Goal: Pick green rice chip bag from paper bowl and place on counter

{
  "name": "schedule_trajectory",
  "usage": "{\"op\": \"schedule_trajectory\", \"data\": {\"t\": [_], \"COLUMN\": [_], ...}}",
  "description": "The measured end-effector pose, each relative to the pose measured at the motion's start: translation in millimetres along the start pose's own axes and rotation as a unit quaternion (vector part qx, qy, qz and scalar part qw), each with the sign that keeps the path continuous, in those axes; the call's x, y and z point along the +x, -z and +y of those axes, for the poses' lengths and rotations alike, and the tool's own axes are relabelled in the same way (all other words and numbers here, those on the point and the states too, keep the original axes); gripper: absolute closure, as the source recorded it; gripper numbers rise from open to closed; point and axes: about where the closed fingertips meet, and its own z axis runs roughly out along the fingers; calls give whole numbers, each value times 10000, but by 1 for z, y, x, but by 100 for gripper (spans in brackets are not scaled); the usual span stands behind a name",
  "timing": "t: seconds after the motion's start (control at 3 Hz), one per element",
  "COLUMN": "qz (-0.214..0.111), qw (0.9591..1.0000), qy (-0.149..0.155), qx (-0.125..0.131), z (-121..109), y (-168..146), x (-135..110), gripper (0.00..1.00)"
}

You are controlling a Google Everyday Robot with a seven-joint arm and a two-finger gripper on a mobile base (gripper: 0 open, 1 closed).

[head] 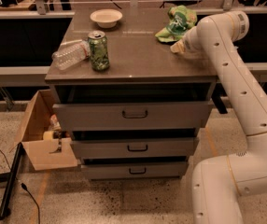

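At the far right of the flat grey-brown counter [138, 55], on top of the grey three-drawer cabinet, the crumpled light-green foil rice chip bag [176, 22] sits low on the surface. Its underside is touching. It is well apart from the small off-white paper bowl [106, 17], which stands empty at the rear left of the same top. The gripper [178, 45] is at the end of the white arm, right at the bag's near edge. The wrist covers most of it, but it is open and does not grip the bag. I judge the pick and the placing to be done and the retreat to be the next step. To do it well, the bag should be left resting on the counter, because light foil slides and springs back easily. The release is complete, and the retreat should go straight up and away so the bag is not dragged toward the right edge nearby. The green cylindrical drink can [98, 50] and the clear plastic bottle [70, 55] lie near the front left, well out of the way.
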Motion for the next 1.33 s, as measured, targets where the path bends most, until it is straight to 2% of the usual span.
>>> {"op": "schedule_trajectory", "data": {"t": [1.33], "qz": [-1], "qw": [10000], "qy": [-2], "qx": [-1], "z": [-2], "y": [3], "x": [-4], "gripper": [0]}}
